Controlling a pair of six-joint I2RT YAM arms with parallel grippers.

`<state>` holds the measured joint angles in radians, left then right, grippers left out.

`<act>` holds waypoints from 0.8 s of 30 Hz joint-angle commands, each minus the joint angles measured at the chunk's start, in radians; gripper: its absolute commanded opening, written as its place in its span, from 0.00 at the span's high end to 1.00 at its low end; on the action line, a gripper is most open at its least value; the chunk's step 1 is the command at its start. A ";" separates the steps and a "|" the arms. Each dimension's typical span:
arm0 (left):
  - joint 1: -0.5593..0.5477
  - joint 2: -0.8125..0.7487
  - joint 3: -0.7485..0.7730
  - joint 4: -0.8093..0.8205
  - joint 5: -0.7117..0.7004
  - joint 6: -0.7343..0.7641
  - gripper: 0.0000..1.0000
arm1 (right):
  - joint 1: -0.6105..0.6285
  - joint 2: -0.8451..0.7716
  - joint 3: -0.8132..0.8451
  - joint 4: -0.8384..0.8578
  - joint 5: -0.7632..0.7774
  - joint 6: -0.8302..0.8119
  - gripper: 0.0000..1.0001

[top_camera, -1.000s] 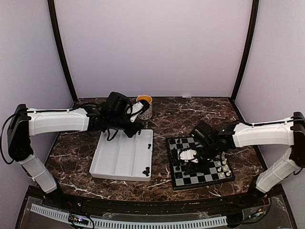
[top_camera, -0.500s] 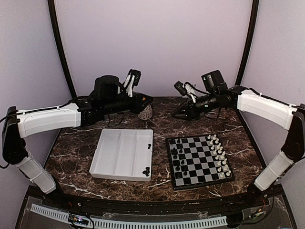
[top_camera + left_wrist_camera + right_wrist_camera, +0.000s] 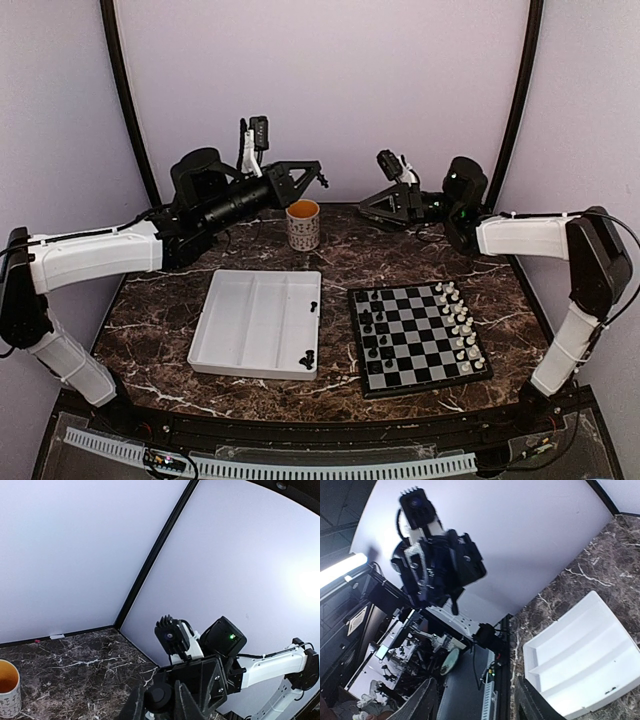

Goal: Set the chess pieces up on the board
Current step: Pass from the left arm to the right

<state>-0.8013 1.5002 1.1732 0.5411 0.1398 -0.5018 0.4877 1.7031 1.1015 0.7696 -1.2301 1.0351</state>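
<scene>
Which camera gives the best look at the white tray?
The top external view: the whole tray shows there from above, all edges and compartments in sight. The right wrist view catches the tray tilted, cut off by the frame's edge. The left wrist view shows none of it.

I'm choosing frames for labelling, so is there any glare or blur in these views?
Top external: evenly lit, chessboard sharp. Left wrist: bright glare patch at the right edge. Right wrist: light strip blown out at left, the left arm looks soft.
</scene>
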 commanded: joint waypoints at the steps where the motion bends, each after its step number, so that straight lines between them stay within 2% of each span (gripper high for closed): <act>1: -0.013 0.014 -0.024 0.144 0.023 -0.064 0.96 | 0.006 0.010 0.015 0.395 -0.039 0.313 0.46; 8: -0.029 0.068 -0.020 0.202 0.040 -0.104 0.96 | 0.013 0.056 0.036 0.475 -0.022 0.400 0.47; 19: -0.060 0.144 -0.004 0.268 0.065 -0.151 0.96 | 0.032 0.074 0.055 0.478 -0.019 0.404 0.49; 24: -0.065 0.162 0.001 0.280 0.077 -0.162 0.96 | 0.037 0.073 0.049 0.453 -0.016 0.385 0.56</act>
<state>-0.8593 1.6630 1.1618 0.7597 0.1947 -0.6449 0.5137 1.7710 1.1328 1.1984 -1.2457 1.4307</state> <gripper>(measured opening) 0.177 0.473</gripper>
